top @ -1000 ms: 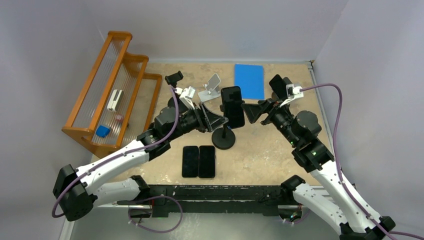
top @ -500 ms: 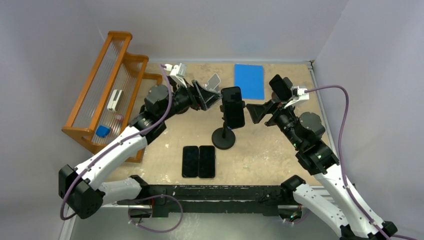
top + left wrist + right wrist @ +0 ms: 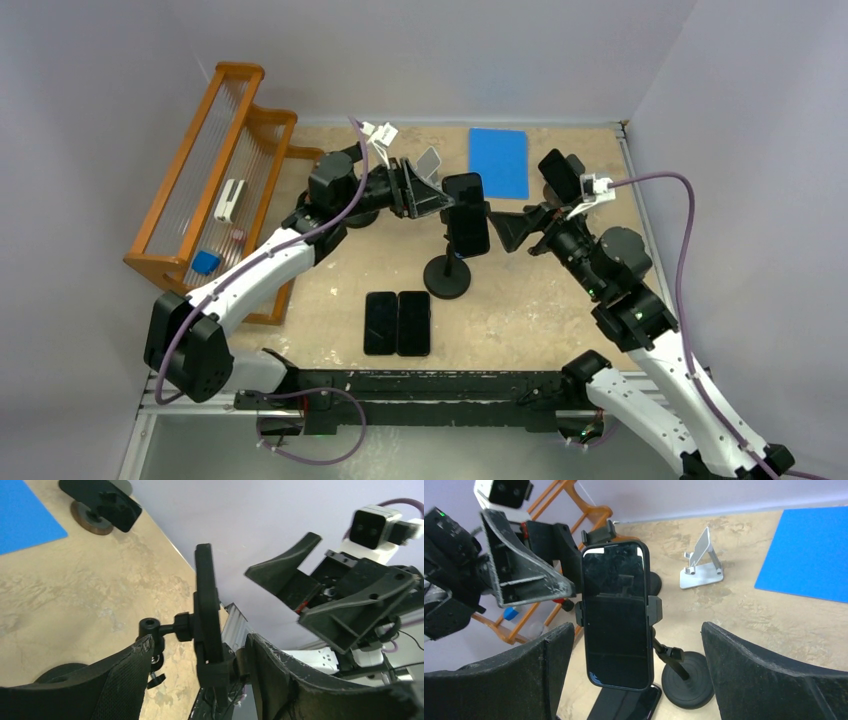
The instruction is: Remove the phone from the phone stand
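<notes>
the phone point(image 3: 467, 214) stands upright in the clamp of the black phone stand point(image 3: 447, 277), near the middle of the table point(image 3: 540, 320). the left gripper point(image 3: 435, 197) is behind it on the far-left side. its jaws are apart with the phone's edge and the clamp between them, and i see a gap on each side, so it grips nothing. the right gripper point(image 3: 498, 227) faces the screen from the right, spread wide and empty. i think the danger is the stand itself: a thin stem on a small round base. if the phone is pulled sideways against the clamp, the whole stand may tip toward the two phones point(image 3: 398, 323) lying flat by the near edge. the fingers of both arms are also near each other and could knock together. the white stand point(image 3: 428, 165) is just beside the left gripper, and the wooden rack point(image 3: 215, 190) fills the left edge. bare table lies toward the right edge, in front of the blue mat point(image 3: 498, 162).
</notes>
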`<control>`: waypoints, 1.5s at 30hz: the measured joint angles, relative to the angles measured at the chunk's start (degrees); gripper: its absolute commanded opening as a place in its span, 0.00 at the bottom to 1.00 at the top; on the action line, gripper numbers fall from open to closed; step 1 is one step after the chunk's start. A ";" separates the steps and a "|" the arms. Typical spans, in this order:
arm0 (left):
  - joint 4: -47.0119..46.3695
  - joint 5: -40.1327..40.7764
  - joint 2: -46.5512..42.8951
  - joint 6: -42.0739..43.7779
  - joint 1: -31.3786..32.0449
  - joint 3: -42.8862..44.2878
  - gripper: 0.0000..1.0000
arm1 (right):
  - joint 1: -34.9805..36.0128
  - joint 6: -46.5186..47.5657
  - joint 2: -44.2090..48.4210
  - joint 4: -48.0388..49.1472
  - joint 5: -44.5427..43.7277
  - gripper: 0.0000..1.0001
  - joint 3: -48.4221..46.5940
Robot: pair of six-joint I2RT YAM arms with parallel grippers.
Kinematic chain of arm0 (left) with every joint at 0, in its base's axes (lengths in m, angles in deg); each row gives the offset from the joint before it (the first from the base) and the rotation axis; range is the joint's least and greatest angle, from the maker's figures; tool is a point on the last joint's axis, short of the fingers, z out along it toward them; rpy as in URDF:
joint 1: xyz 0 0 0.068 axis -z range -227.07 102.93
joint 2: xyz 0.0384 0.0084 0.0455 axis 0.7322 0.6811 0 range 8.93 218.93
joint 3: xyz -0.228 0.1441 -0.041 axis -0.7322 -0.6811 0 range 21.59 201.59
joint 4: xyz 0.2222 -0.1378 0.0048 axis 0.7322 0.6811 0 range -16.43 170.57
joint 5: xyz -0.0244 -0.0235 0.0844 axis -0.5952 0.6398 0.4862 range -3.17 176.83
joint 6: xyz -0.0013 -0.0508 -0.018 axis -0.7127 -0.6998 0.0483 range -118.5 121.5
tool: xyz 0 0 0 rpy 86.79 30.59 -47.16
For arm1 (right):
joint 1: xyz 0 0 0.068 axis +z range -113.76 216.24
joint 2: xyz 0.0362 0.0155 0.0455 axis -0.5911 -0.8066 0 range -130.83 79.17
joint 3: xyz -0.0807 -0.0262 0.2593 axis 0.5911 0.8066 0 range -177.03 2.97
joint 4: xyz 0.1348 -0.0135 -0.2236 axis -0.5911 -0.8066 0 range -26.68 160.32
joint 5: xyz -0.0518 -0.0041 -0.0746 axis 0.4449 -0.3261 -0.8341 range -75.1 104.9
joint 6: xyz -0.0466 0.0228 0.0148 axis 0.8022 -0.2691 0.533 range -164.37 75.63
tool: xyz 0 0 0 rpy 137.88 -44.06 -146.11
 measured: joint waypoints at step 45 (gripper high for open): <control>-11.08 -8.50 6.75 -6.62 -2.16 2.36 0.00 | 0.26 0.13 -7.13 2.56 5.46 0.91 -1.09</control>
